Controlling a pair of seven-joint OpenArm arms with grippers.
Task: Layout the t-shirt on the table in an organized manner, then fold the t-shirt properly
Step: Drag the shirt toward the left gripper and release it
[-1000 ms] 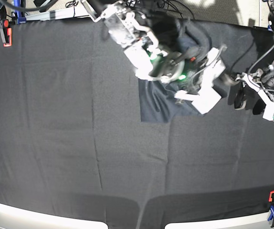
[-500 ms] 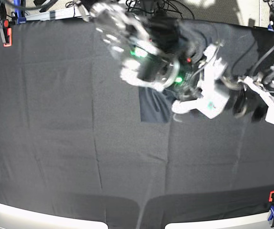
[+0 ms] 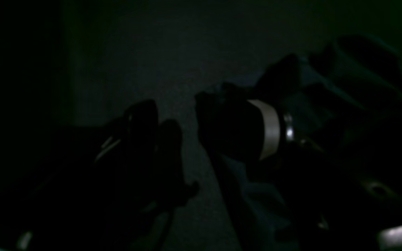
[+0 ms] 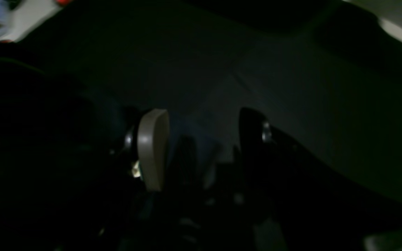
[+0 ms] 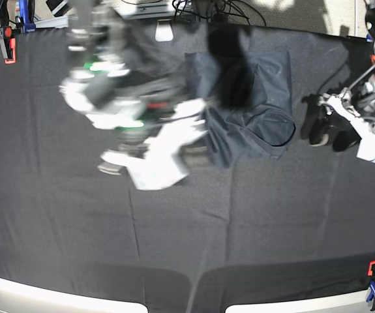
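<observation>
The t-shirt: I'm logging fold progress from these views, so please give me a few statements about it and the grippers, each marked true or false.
1. The t-shirt lies bunched near the table's far edge. True.
2. The right gripper has cloth clamped in it. False: its jaws stand apart and empty.
3. The left gripper rests on the shirt. False: it is beside the shirt, apart from it.
4. The shirt is spread flat with both sleeves out. False: it is crumpled.

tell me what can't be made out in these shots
- Base view: the right gripper is smeared by motion blur; its jaws are unreadable.
- Base view: the t-shirt's far part is hidden by a dark shadow.
- Left wrist view: too dark; the left gripper is barely a silhouette.
- Right wrist view: underexposed; the cloth is indistinct.
</observation>
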